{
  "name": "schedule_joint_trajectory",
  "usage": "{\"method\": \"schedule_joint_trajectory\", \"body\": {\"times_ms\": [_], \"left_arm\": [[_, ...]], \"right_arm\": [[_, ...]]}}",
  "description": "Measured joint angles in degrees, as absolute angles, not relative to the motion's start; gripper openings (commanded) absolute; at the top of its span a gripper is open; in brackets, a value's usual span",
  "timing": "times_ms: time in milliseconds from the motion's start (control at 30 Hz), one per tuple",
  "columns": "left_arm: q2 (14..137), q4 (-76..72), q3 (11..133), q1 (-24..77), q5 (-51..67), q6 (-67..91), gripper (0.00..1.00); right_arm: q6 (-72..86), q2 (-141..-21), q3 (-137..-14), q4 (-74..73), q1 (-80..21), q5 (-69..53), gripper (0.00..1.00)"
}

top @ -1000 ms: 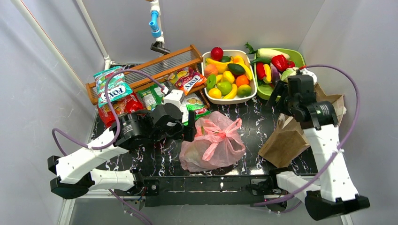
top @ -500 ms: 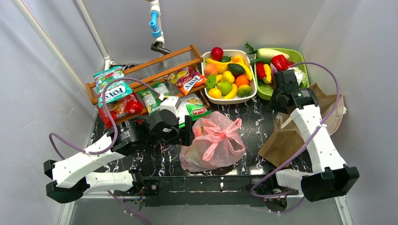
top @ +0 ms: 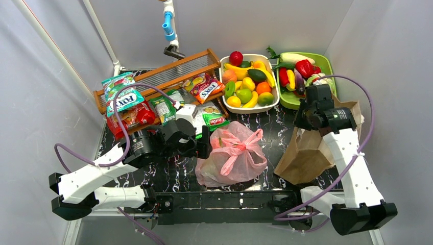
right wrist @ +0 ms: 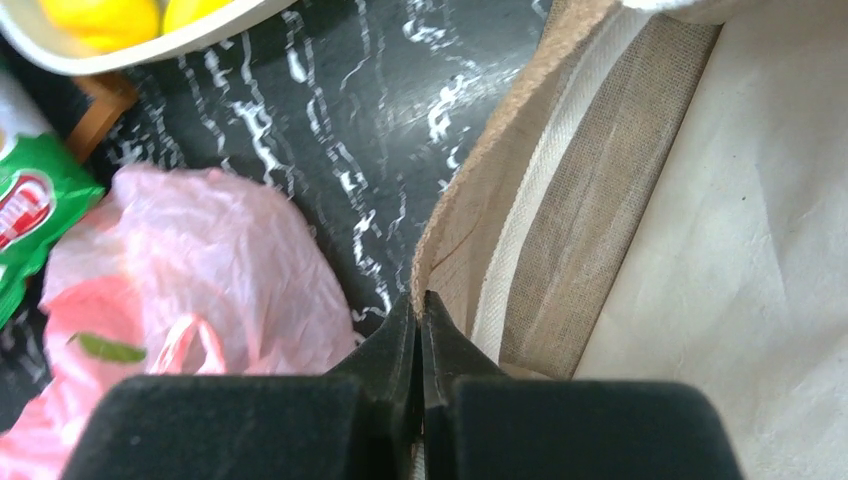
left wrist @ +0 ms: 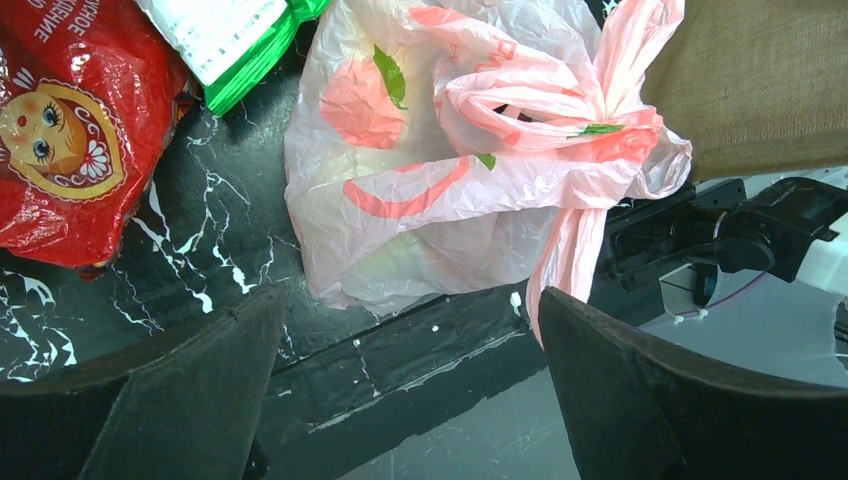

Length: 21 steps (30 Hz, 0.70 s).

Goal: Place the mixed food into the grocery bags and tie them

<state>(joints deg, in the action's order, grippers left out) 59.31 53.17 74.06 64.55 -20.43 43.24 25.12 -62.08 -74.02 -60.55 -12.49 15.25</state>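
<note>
Done with pink bag [top: 232, 155]: filled, knotted. Right of it, pinching brown bag [top: 304, 155] rim with right gripper [right wrist: 420, 310], jaws closed. Just left of it, left gripper [top: 204, 142] wide open, empty. Left to do: load snack packets [top: 125, 99] and toy fruit [top: 247, 84] beyond it, tie brown bag.

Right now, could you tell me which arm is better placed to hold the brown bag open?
The right arm: the right gripper is shut on the rim of the brown bag; the left gripper hangs open beside the pink bag.
</note>
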Motion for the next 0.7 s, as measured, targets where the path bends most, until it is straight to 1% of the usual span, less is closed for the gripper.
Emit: {"method": "schedule_joint_trajectory", "body": {"times_ms": [233, 400, 600, 700], "left_arm": [[60.2, 53.3, 75.5, 64.6, -20.6, 42.9, 0.98], [61.1, 53.1, 76.1, 64.6, -20.6, 42.5, 0.98], [62.6, 53.1, 77.0, 64.6, -20.6, 42.4, 0.98], [62.7, 53.2, 77.1, 64.6, -20.5, 42.5, 0.98]], "right_arm": [[25.3, -56.4, -73.9, -63.4, -14.8, 4.8, 0.01], [26.0, -51.8, -70.2, -63.3, -19.3, -2.9, 0.01], [27.2, -50.9, -66.1, -62.1, -27.0, -7.8, 0.01], [27.3, -50.8, -65.9, -61.1, -28.6, -9.2, 0.01]]}}
